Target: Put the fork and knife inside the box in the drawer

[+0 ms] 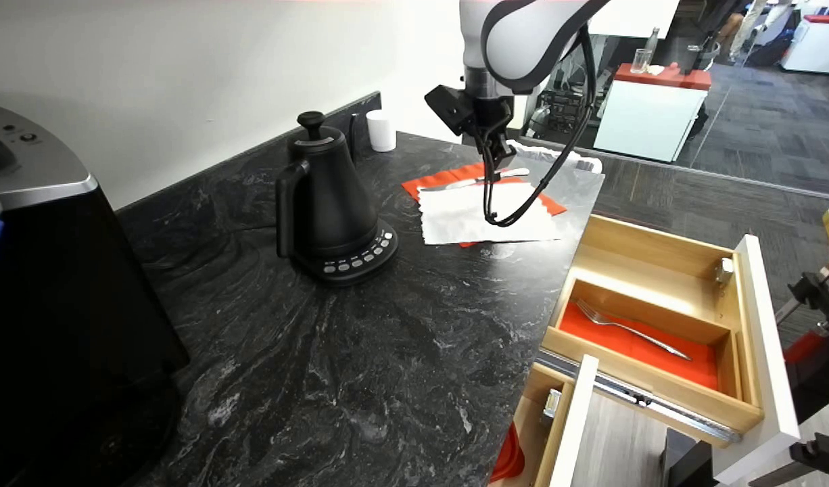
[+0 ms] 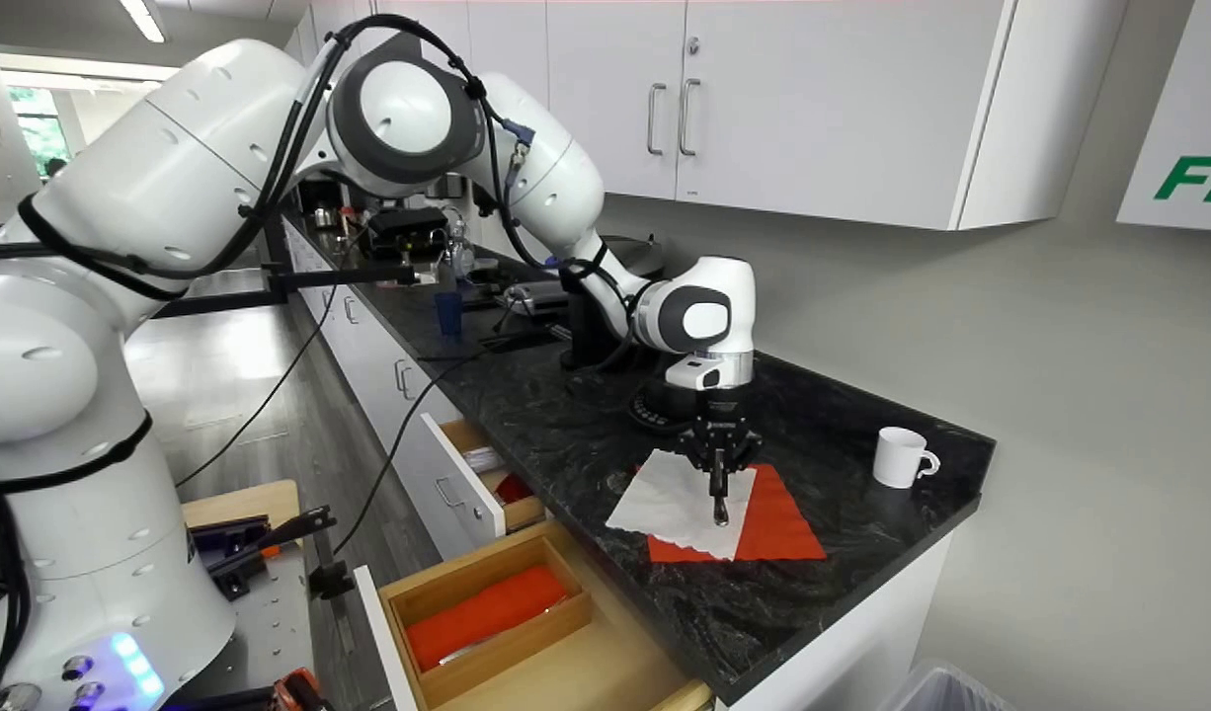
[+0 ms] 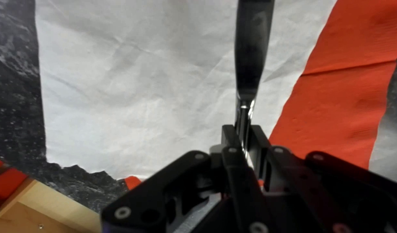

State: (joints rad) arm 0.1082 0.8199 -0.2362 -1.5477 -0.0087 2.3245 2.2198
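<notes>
- The gripper (image 3: pixel 244 129) points down, clamped on the knife (image 3: pixel 252 55), which sticks out to both sides of its grip.
- Just under the knife, a white sheet (image 3: pixel 137 90) overlaps a red sheet (image 3: pixel 350 84) on the dark countertop (image 1: pixel 360 358); whether knife and sheets touch, I cannot tell.
- Past the countertop's edge and lower, the pulled-out drawer (image 1: pixel 644 270) holds the box (image 1: pixel 665 319).
- On the box's red-orange bottom lies the fork (image 1: pixel 648 337), well apart from the gripper.

A knife (image 3: pixel 252 55) tight in the gripper (image 3: pixel 243 131), over white paper (image 3: pixel 137 97) and red paper (image 3: pixel 341 106).
</notes>
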